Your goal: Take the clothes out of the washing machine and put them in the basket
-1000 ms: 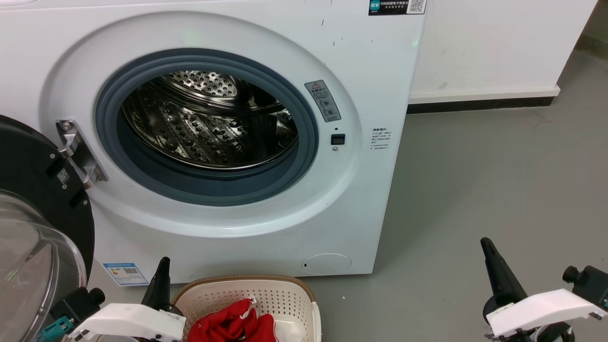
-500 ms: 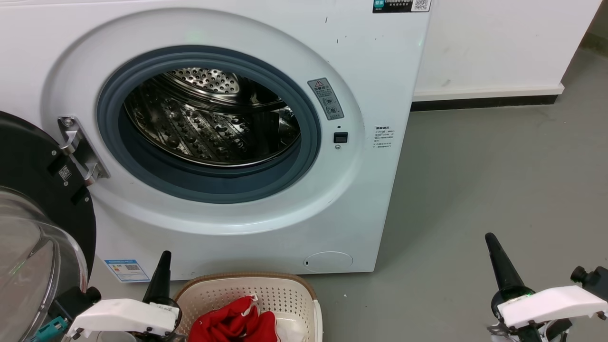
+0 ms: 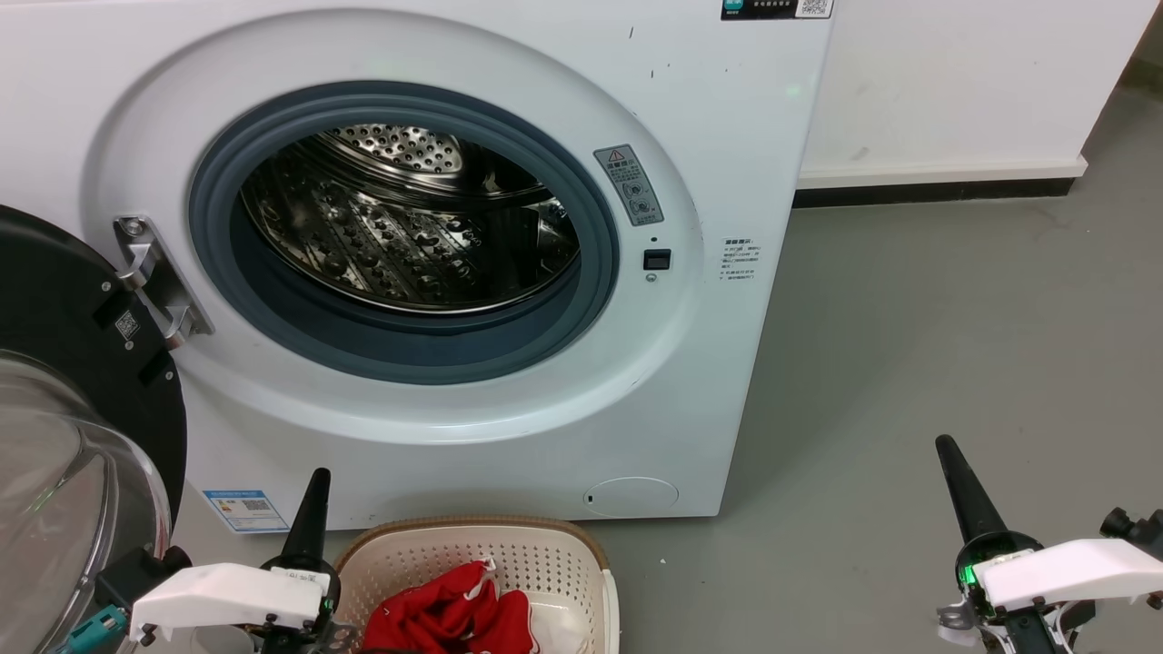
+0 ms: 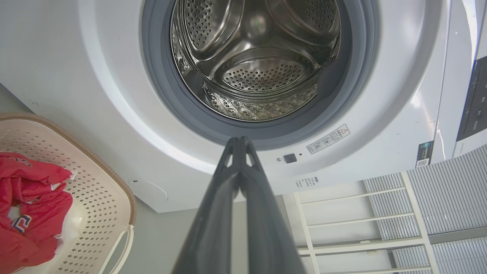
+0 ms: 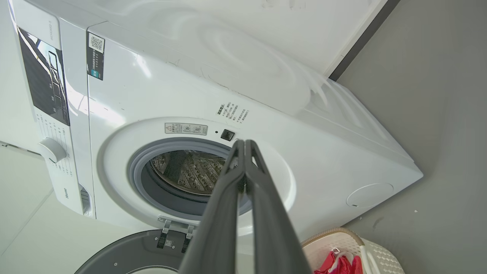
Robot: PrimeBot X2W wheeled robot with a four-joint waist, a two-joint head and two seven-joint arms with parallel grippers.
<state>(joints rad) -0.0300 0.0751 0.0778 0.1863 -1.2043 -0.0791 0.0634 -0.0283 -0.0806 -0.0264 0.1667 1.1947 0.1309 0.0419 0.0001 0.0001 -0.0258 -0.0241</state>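
My left claw and right claw are each pressed together. The red clothes lie in the basket just right of my left claw, the open washing machine ahead.

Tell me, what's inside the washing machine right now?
Inside the washing machine, the drum shows bare perforated steel. Part of its floor is hidden behind the grey seal. The red clothes lie in the basket.
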